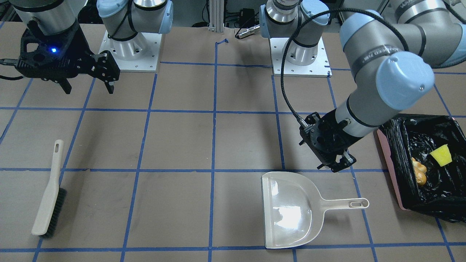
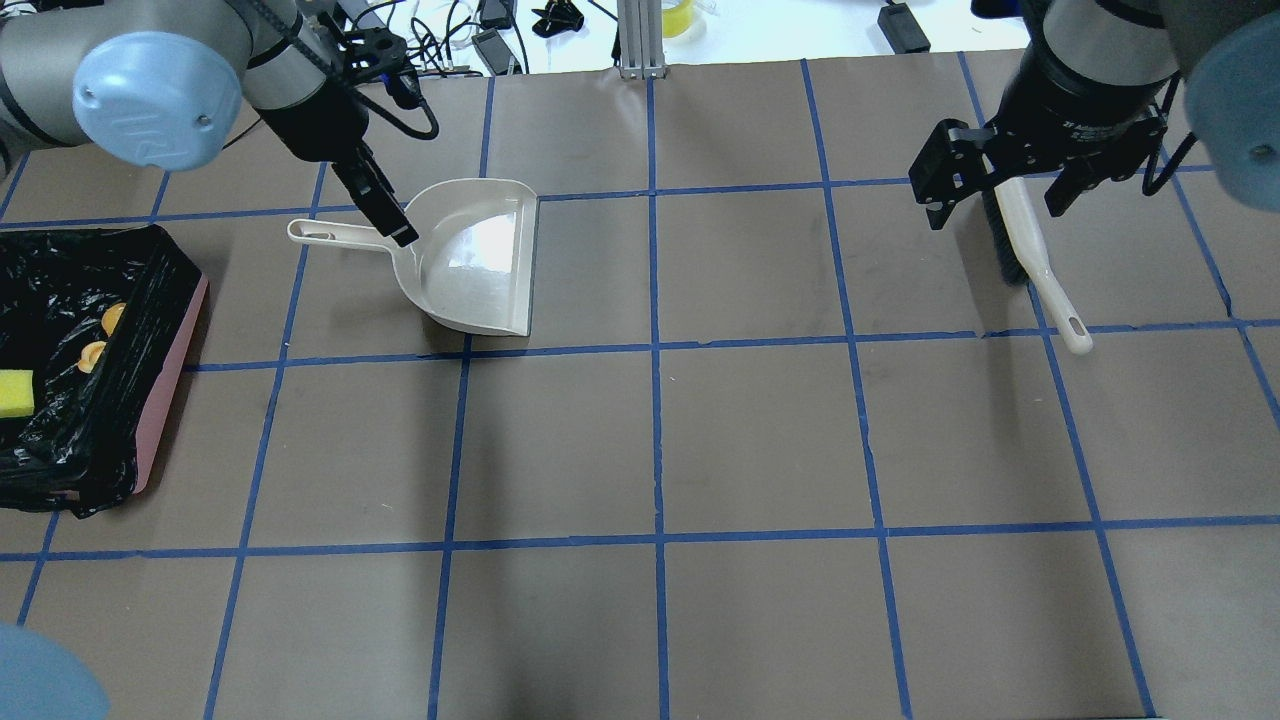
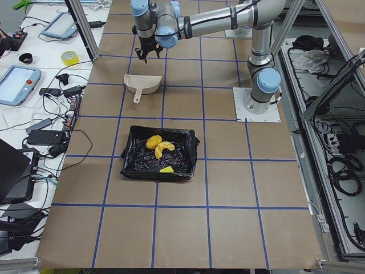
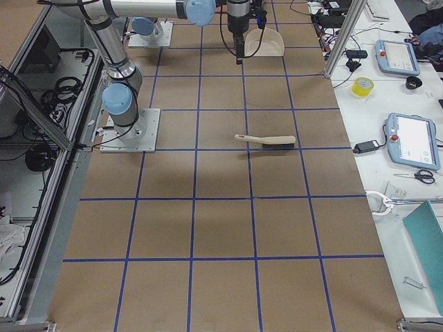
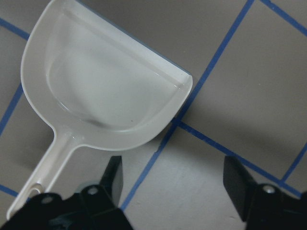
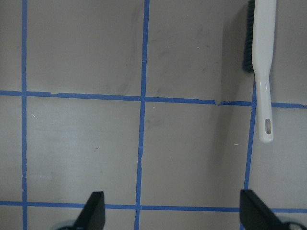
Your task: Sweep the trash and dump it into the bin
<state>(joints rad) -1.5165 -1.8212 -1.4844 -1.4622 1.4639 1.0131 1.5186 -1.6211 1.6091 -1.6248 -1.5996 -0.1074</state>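
Trash [image 1: 441,155], apparently three pieces, lies inside the bin [image 1: 400,156].

Open table [image 2: 655,450] between dustpan [image 2: 478,265] and brush [image 2: 1040,275] — bin [image 2: 168,395] blocks the left edge.

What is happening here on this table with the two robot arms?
The sweeping looks finished. The trash lies inside the bin. The dustpan sits empty on the table, and the left claw hangs open near its handle, holding nothing. The brush lies flat on the other side. The right claw is open above the table, also empty.
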